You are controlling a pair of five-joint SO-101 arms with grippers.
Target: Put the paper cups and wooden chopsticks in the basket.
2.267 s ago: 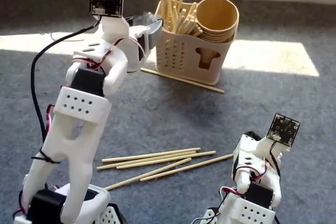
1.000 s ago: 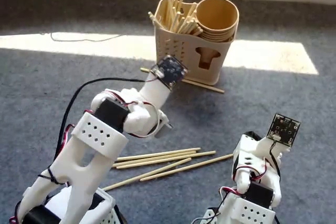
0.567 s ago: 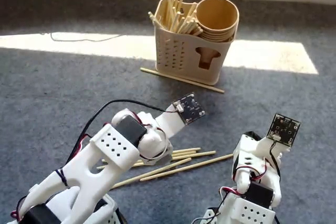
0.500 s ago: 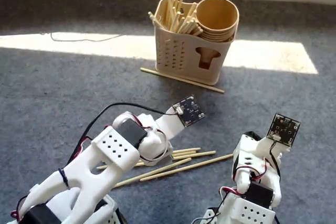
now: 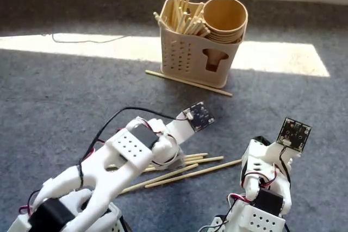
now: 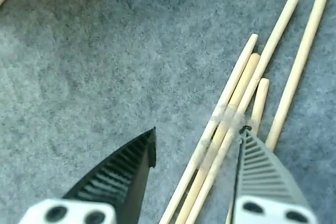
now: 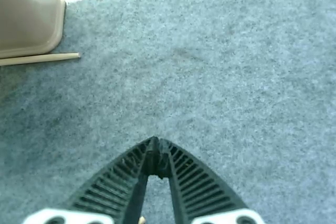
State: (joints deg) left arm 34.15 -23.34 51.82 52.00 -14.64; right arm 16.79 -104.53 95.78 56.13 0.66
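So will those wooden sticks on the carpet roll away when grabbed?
Probably little: the round pale wooden chopsticks lie on grey carpet, which should damp rolling. They look thin and straight, so likely stiff and light, though several touching may shift together.

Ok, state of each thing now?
Beige perforated plastic basket: upright, partly filled.
Stacked tan paper cups: nested, in basket.
Bundled wooden chopsticks: standing in basket.
Loose wooden chopsticks: lying outside basket.
Single wooden chopstick: lying at basket's foot.
Left gripper: fingers open, over loose chopsticks.
Right gripper: fingers shut, empty.
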